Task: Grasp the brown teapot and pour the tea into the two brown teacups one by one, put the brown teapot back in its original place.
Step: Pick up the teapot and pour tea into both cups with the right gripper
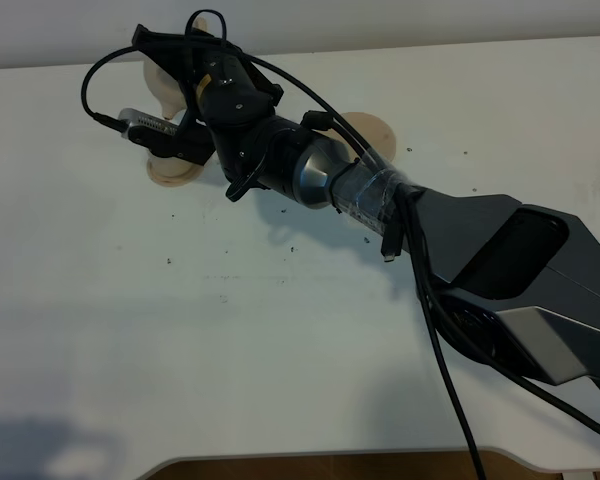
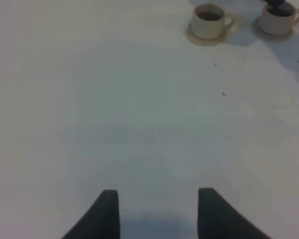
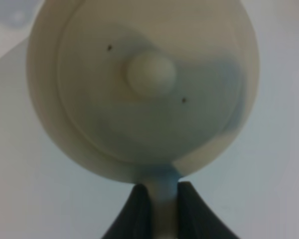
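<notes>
- Right gripper (image 3: 162, 209): dark fingers (image 3: 134, 214) pressed on either side of the pale loop handle of the brown teapot (image 3: 144, 89) — closed on it and holding the pot.
- Right wrist view: teapot fills the frame, seen lid-on; round knob (image 3: 150, 74) at the centre, two small dark specks on the lid. Image soft, no finer detail.
- High view: right arm (image 1: 400, 215) reaches across the white table (image 1: 230, 330) to the far left side. Only slivers of the teapot (image 1: 165, 85) show behind the wrist; a small saucer (image 1: 170, 172) sits just below the gripper, its cup hidden by the arm.
- Wide saucer (image 1: 372, 130) — partly covered by the arm, right of the gripper, nothing visible on it.
- Left gripper (image 2: 157, 211): fingers spread apart, nothing between them, over bare table.
- Left wrist view: two teacups on saucers, side by side — one cup (image 2: 208, 21) holds dark liquid; the second cup (image 2: 278, 20) has a dark shape over its rim, contents cannot be told.
- Writing or brand marks: none legible in any view.
</notes>
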### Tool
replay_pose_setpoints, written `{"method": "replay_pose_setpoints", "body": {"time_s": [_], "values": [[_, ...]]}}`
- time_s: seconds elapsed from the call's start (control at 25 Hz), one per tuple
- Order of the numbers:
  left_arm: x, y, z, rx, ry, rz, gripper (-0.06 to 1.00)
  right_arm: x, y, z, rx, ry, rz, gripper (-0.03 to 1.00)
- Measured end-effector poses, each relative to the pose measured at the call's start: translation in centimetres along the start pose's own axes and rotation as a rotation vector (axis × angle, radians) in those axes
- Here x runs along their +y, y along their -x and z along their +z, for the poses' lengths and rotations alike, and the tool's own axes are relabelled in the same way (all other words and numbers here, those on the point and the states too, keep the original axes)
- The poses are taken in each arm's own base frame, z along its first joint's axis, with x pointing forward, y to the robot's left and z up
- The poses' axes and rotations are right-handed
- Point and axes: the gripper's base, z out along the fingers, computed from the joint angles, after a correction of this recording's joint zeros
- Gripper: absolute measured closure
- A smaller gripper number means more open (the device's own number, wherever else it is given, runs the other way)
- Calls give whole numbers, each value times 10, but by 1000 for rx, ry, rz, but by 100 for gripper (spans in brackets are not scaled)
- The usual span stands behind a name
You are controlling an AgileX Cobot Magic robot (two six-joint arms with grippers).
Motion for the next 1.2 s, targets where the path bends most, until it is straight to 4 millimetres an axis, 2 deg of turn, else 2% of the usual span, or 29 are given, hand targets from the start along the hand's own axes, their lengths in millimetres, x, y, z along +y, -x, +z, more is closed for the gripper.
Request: {"method": "replay_pose_setpoints", "body": {"time_s": [0.4, 0.68, 0.92, 1.04, 1.2], "values": [[0, 0, 0, 0, 0, 0, 58, 4, -1, 0, 10, 46, 45, 84], [0, 0, 0, 0, 0, 0, 58, 11, 1, -2, 19, 135, 213, 84], [0, 0, 0, 0, 0, 0, 58, 9, 8, -7, 5, 188, 342, 84], [0, 0, 0, 0, 0, 0, 58, 8, 5, -10, 1, 219, 405, 84], [0, 0, 0, 0, 0, 0, 58, 3, -10, -21, 17, 305, 543, 84]]}}
